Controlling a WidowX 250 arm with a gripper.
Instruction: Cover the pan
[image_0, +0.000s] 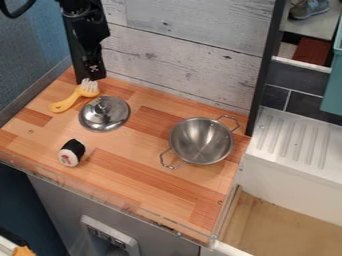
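Note:
My gripper (93, 72) hangs at the upper left, against the back wall, just above and behind the round metal lid. The silver lid (105, 114) lies on the wooden counter at left of centre, its knob upward. Right of centre stands the metal pan (202, 141), uncovered, with its bowl facing up and a wire handle at the upper right and lower left. Lid and pan are apart, with counter between them.
A yellow brush (65, 103) with white bristles lies left of the lid. Nearer the front is a sushi roll toy (71, 152). The wooden counter (143, 165) ends at a clear front edge. At the right are a white ridged drainboard (294, 137) and a basin.

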